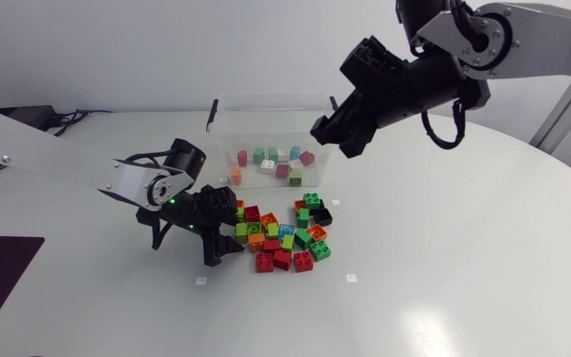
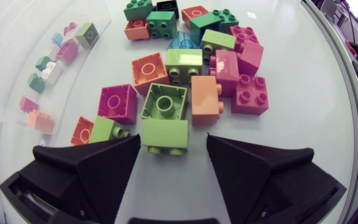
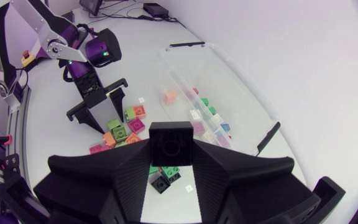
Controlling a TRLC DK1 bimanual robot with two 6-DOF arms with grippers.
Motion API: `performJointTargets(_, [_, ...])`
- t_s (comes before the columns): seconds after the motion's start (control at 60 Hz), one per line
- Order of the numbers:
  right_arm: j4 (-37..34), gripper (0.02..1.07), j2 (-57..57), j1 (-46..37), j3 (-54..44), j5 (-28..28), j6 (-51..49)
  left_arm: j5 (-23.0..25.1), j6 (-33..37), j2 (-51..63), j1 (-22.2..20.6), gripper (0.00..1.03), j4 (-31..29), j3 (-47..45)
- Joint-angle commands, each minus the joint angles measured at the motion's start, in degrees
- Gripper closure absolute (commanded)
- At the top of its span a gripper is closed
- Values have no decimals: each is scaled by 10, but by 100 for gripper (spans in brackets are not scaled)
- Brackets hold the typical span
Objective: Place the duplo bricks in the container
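Left gripper (image 2: 173, 142) open, straddling a light-green duplo brick (image 2: 165, 132) at the pile's (image 1: 284, 238) left edge, right gripper (image 3: 171, 163) clamped on a black brick (image 3: 171, 140) by the clear container's (image 1: 218, 117) right end; bricks look light, rigid, slick, so pinch flat sidewalls, not studs.

A round white table (image 1: 464, 258) with a smooth, faintly glossy, evenly lit top.

The brick pile (image 1: 284, 236) lies on the table (image 1: 444, 258) just before the container (image 1: 266, 114), which holds more bricks (image 1: 276, 167).
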Motion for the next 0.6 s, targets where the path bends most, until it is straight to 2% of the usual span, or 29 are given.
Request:
performJointTargets(0.0, [-2, 72, 32, -5, 27, -5, 13, 14, 15, 12, 1, 52, 2, 7])
performJointTargets(0.1, [2, 72, 55, -4, 51, -8, 21, 24, 15, 13, 1, 68, 2, 5])
performJointTargets(0.367, [39, 72, 141, -21, 144, -10, 71, 36, 15, -10, -3, 70, 0, -16])
performJointTargets(0.583, [54, 72, 221, -28, 225, -9, 101, 37, 17, -93, 10, 70, -25, -54])
